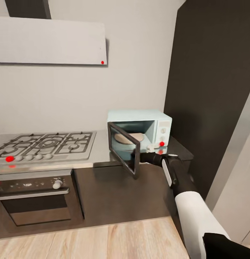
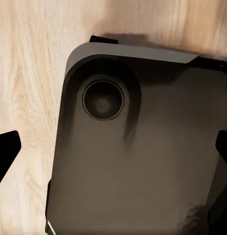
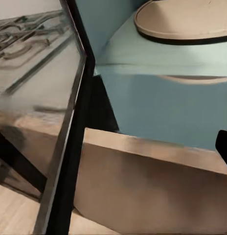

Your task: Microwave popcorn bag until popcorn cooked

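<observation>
Microwave: the small pale blue microwave (image 1: 146, 126) sits on the grey countertop (image 1: 101, 151), in the corner next to the tall dark cabinet (image 1: 211, 90).
Microwave door: the dark glass door (image 1: 123, 148) is swung wide open. It sticks out over the front edge of the countertop. In the right wrist view the door (image 3: 69, 137) is seen very close up, edge on.
Inside the microwave: a round tan plate (image 1: 129, 138) lies flat on the floor of the box. In the right wrist view the plate (image 3: 187, 22) sits on the blue floor.
Popcorn bag: I cannot see it in any picture. It is not on the plate.
Knobs: the white panel (image 1: 163, 133) on the microwave has round knobs and a red dot.
Right gripper: the right gripper (image 1: 138, 157) is at the low outer corner of the open door, right up against it. I cannot tell if its fingers are spread or pressed together.
Right arm: the black and white arm (image 1: 186, 201) reaches up from the low right toward the microwave.
Left gripper: in the left wrist view, black finger tips (image 2: 7, 152) sit far apart at both sides, so it is spread and holds nothing. It looks down at the robot's dark base (image 2: 138, 156) and the wood floor (image 2: 25, 88).
Stove: a gas stove top (image 1: 46, 144) is on the countertop, just to the left of the microwave. An oven (image 1: 33, 196) is under it.
Wall: a long pale hood (image 1: 49, 41) hangs above the stove.
</observation>
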